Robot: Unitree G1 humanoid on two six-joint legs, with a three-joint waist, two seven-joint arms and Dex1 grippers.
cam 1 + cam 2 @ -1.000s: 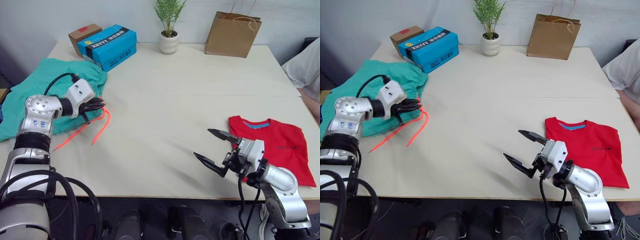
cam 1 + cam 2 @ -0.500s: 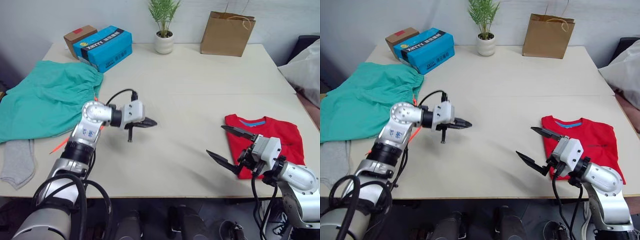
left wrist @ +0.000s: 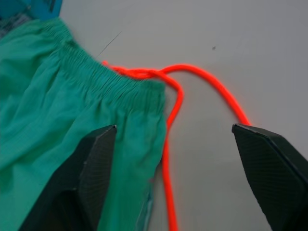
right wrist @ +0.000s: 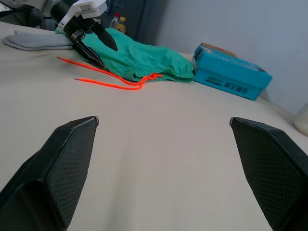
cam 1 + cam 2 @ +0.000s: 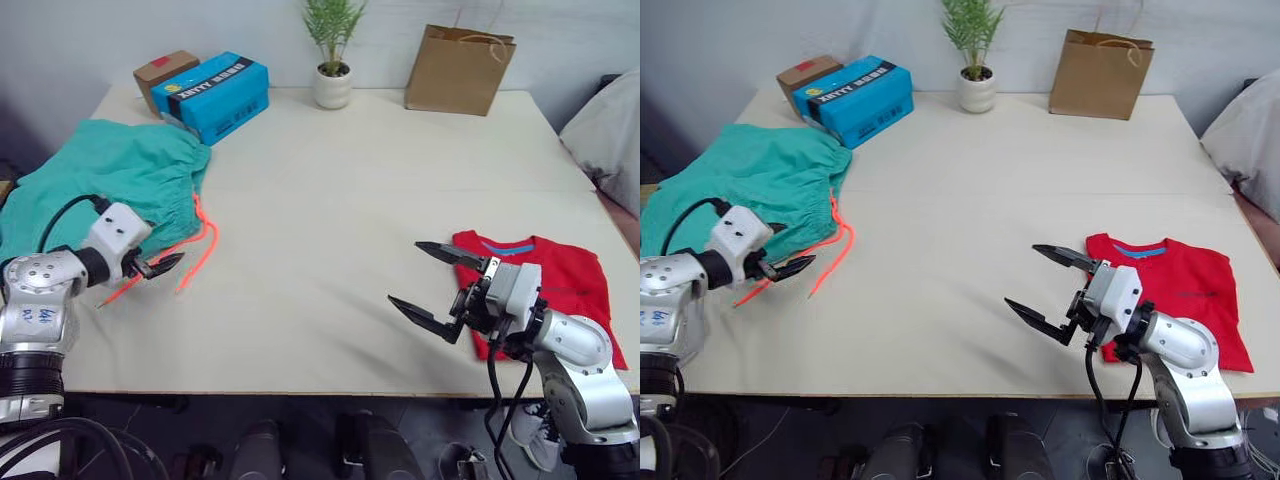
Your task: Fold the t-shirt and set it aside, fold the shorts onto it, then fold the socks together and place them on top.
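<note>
**Grippers spread at both ends of the counter**

Left gripper (image 5: 165, 265) sits at the lower left of the head view with its two black fingers parted, holding nothing. In its wrist view the fingers (image 3: 98, 159) straddle the gathered waistband edge of the shorts (image 5: 95, 185) and the orange drawstring (image 3: 175, 103), one finger over the teal cloth, the other over bare counter (image 5: 330, 190).

The shorts lie spread at the left, reaching past the counter's left edge, the drawstring trailing out toward the lower left.

Right gripper (image 5: 425, 280) hangs at the lower right, fingers wide apart and empty, just left of the t-shirt (image 5: 560, 290), which lies folded near the front right edge.

At the upper left sit a blue box (image 5: 212, 93) and a brown box (image 5: 165, 68); a potted plant (image 5: 335, 55) and a paper bag (image 5: 460, 70) stand along the top.

A grey sock (image 4: 33, 41) shows in the right wrist view, beside the shorts.
</note>
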